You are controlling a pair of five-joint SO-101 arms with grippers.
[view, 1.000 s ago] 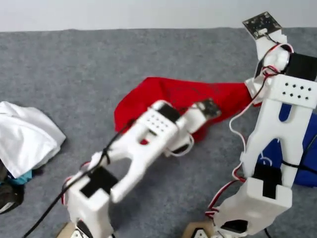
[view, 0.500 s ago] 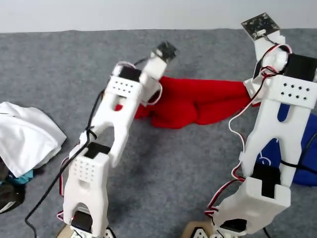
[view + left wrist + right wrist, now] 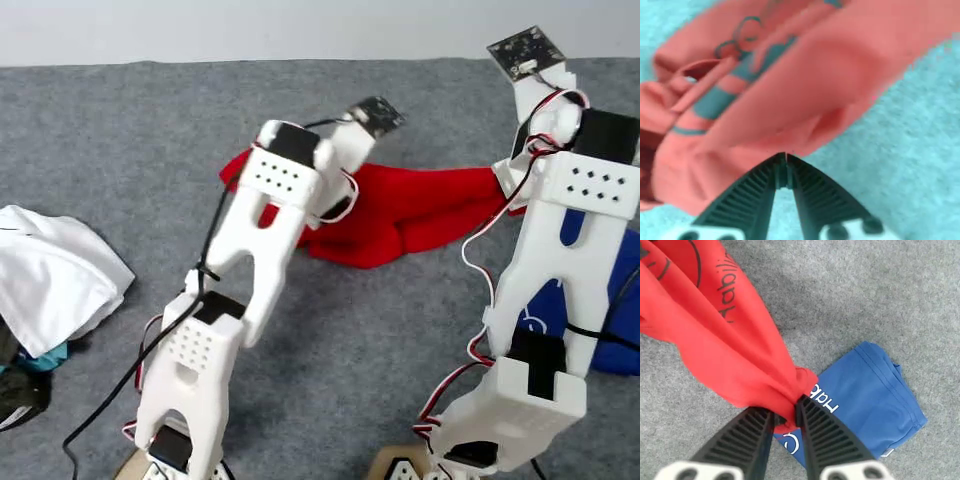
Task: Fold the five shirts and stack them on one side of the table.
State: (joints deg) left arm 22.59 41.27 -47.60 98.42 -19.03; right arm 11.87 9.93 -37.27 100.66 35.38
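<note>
Now | left hand (image 3: 785, 165) empty, right hand (image 3: 786, 412) pinches red shirt (image 3: 420, 215) | grey table (image 3: 120, 140) | white wall (image 3: 200, 30)

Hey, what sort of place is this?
Likely a robotics lab bench for laundry-folding trials: left arm and right arm at a grey felt-covered table, red shirt pinched in the right gripper, folded blue shirt nearby.

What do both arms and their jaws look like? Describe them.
Left arm and right arm: white plastic links with hole patterns, black motors, red, white and black cables, a dark circuit board at each wrist. Jaws: black, ribbed, on white mounts.
</note>
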